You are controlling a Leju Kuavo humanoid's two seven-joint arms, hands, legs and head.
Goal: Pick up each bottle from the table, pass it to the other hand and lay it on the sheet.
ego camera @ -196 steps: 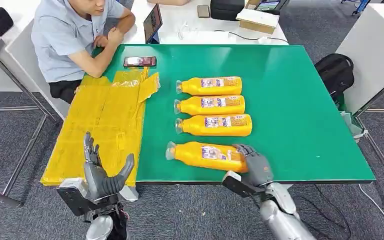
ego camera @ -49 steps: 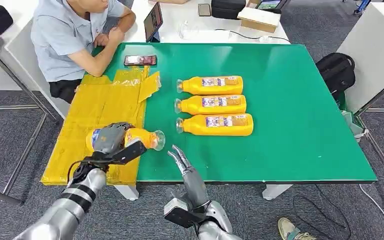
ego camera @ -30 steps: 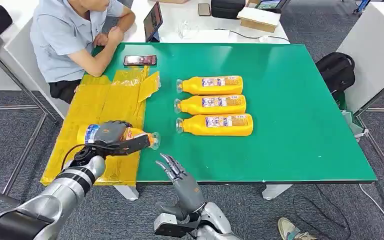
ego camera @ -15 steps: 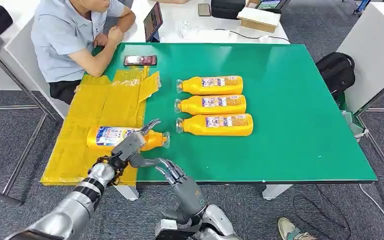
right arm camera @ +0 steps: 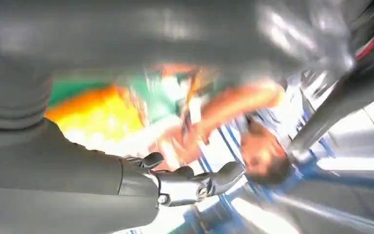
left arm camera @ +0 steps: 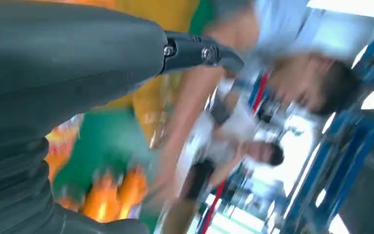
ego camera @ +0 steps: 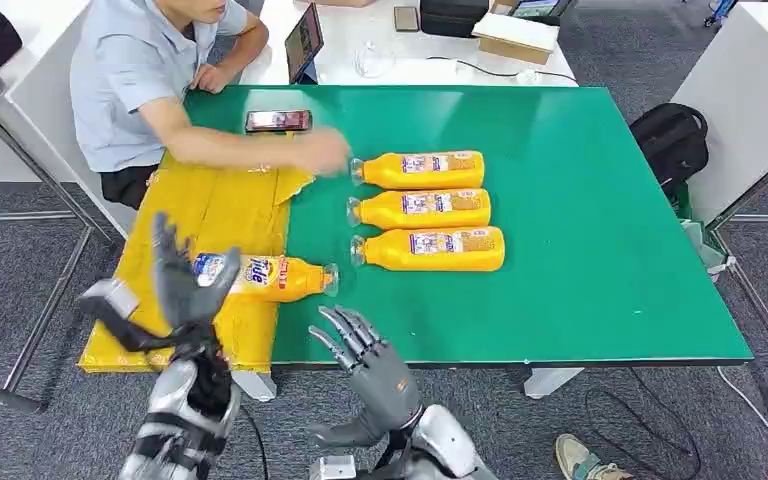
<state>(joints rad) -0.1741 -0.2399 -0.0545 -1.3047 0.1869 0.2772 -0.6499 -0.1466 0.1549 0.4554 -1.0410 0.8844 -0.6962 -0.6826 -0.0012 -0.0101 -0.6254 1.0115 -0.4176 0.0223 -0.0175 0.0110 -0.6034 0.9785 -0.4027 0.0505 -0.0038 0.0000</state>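
Now one bottle [ego camera: 263,276] is seen lying on its side on the yellow sheet [ego camera: 210,215], its cap end reaching onto the green table [ego camera: 580,200]. The left hand [ego camera: 182,283] is raised beside it, fingers spread and holding nothing. The right hand [ego camera: 365,352] is held at the table's near edge, likewise spread and empty. Three bottles [ego camera: 425,209] are laid in a row mid-table, and a person's arm [ego camera: 250,148] is stretched toward them.
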